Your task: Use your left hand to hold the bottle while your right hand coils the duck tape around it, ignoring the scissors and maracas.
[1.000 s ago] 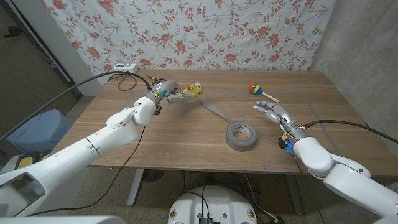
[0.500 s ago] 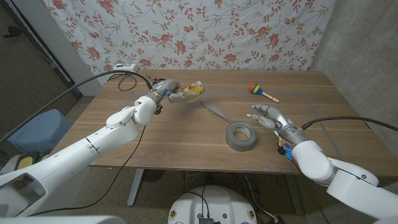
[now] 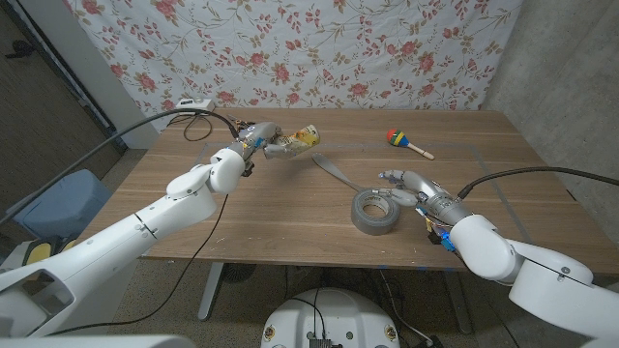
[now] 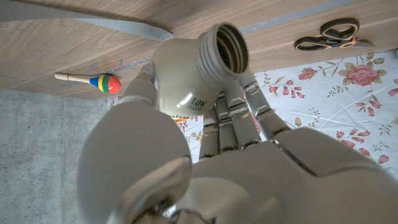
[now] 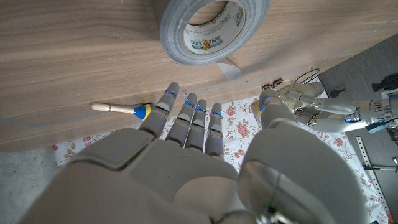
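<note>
Floral cloth backs the wooden table (image 3: 290, 217). Left of centre in the upper part of the head view, the bottle (image 3: 302, 140) is held clear of the wood by the left hand (image 3: 259, 141), fingers wrapped round its body; its long axis runs roughly level, open threaded neck pointing toward picture left. A grey strip trails from below it down-right to the duck tape (image 3: 374, 212) roll lying flat at centre right. Just right of the roll, the right hand (image 3: 414, 186) hovers, fingers spread and holding nothing. A maraca (image 3: 408, 142) lies upper right, scissors (image 4: 329, 35) at the far edge.

Right robot hand (image 3: 411, 187) nearer tape roll (image 3: 374, 211)
</note>
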